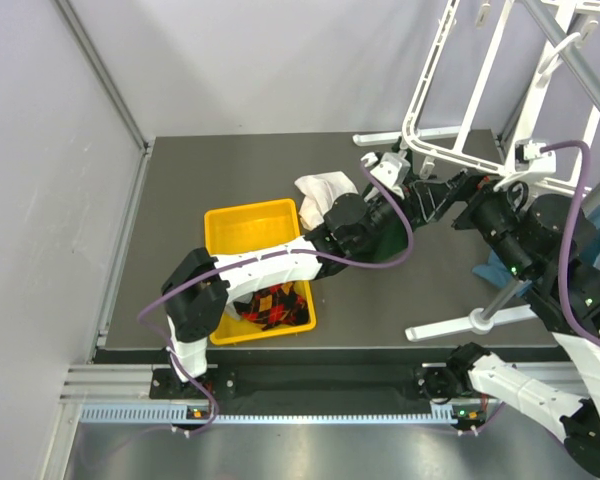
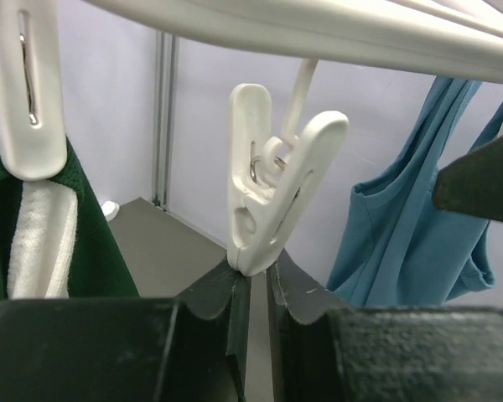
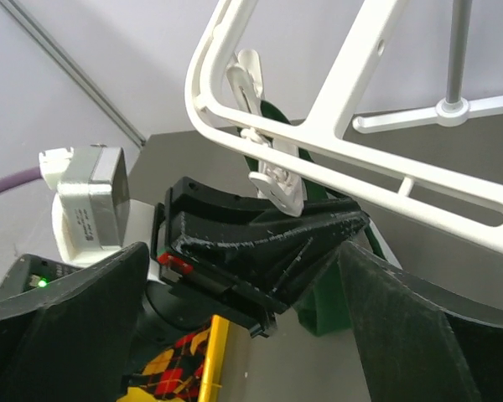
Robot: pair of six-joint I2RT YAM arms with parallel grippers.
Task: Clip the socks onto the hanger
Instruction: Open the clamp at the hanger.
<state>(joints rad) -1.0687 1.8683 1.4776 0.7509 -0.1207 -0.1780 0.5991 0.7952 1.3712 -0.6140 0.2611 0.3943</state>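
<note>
The white hanger (image 1: pixel 458 148) hangs at the back right, and its bars fill the top of both wrist views (image 2: pixel 318 33) (image 3: pixel 335 159). One of its small white clips (image 2: pixel 268 193) (image 3: pixel 278 186) dangles with its lower tip pinched between my left gripper's (image 2: pixel 253 272) nearly closed fingertips; no sock is in them. My right gripper (image 3: pixel 251 335) stands wide open just right of the left one (image 1: pixel 458 188). The argyle socks (image 1: pixel 275 305) (image 3: pixel 163 377) lie in the yellow bin (image 1: pixel 245 218). A light grey sock (image 1: pixel 325 187) lies at the bin's far right corner.
A dark green cloth with a white band (image 2: pixel 92 251) (image 3: pixel 327 301) hangs from a neighbouring clip (image 2: pixel 29 92). A teal cloth (image 2: pixel 402 243) hangs to the right. The grey stand pole (image 1: pixel 580 70) and its white foot (image 1: pixel 470 322) stand by the right arm.
</note>
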